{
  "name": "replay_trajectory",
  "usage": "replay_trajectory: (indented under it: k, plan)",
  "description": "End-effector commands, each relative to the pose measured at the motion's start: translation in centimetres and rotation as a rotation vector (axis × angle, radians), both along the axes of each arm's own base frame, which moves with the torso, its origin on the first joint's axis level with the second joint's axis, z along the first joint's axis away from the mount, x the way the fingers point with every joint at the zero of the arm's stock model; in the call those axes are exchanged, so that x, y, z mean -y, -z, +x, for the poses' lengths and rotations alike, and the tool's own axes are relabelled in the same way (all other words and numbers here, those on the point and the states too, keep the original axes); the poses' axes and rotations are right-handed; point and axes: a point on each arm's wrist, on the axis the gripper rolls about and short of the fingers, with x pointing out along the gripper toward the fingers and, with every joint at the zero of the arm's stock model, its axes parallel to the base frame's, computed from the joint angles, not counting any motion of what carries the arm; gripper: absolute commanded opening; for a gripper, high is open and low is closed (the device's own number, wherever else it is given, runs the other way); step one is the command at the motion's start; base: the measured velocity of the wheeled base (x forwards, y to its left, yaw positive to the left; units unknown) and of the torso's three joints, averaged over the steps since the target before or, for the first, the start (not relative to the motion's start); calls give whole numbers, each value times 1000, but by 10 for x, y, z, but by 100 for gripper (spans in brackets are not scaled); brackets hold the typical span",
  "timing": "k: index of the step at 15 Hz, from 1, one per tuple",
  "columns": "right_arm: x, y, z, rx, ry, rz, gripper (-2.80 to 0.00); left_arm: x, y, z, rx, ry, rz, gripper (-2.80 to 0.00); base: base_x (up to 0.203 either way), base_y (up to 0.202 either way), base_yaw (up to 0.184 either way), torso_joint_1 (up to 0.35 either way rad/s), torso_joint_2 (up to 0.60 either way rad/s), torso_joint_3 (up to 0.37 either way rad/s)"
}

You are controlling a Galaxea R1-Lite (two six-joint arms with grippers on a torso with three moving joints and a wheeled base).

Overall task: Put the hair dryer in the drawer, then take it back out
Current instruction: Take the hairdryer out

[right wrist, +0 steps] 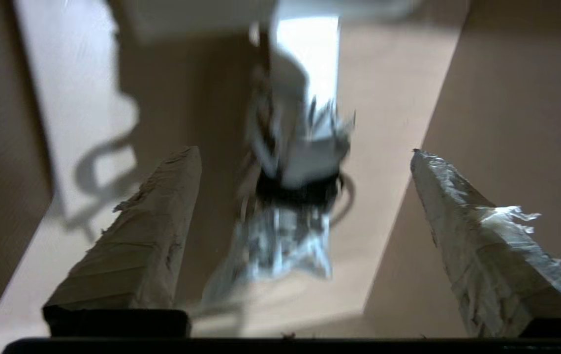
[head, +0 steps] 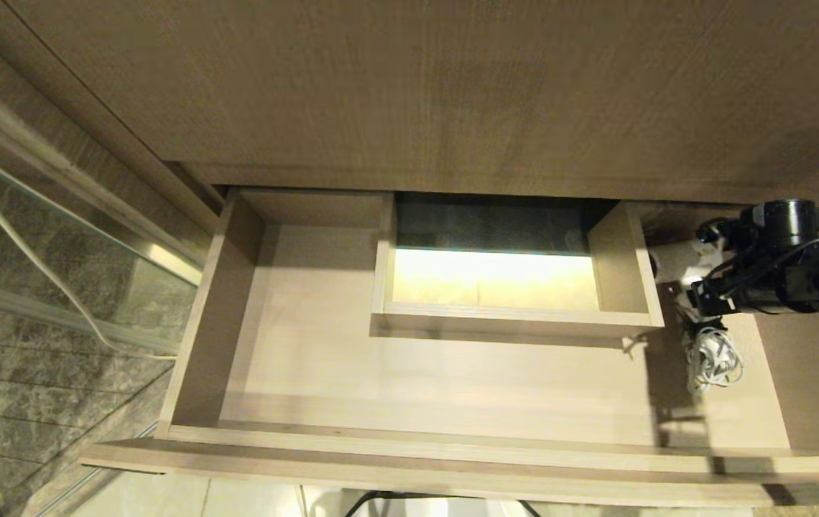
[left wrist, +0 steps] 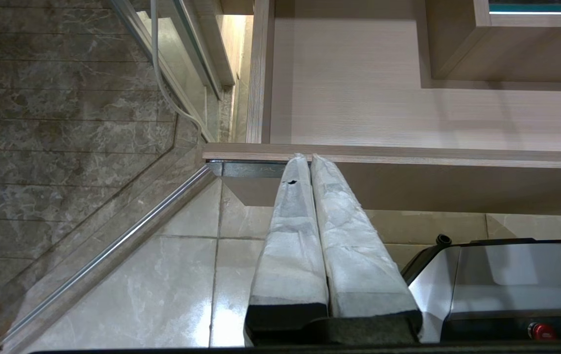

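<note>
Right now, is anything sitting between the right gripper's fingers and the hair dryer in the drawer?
Nothing visible. The right gripper is open over the right end of the drawer, and the hair dryer with its bundled cord lies straight ahead between the spread fingers. Contact cannot be told.

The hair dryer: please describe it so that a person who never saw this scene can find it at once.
Start at the wide open drawer with its pale interior and boxed cut-out at the back. To the right of that box, on the drawer floor under the open right gripper, lies the hair dryer. It is the only white thing inside, with a bundled white cord bound by a black strap.
</note>
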Motion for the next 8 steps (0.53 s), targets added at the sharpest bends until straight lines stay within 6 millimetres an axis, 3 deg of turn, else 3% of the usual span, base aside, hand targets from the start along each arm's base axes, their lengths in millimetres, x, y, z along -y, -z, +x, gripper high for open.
replay_trajectory:
  k: [1, 8]
  plan:
    - [6, 22, 19, -15, 19, 16, 0, 0, 0, 0, -1, 0, -1, -280, 0, 0, 0, 0, 0, 0]
    - [19, 41, 45, 3, 37, 37, 0, 0, 0, 0, -1, 0, 0, -280, 0, 0, 0, 0, 0, 0]
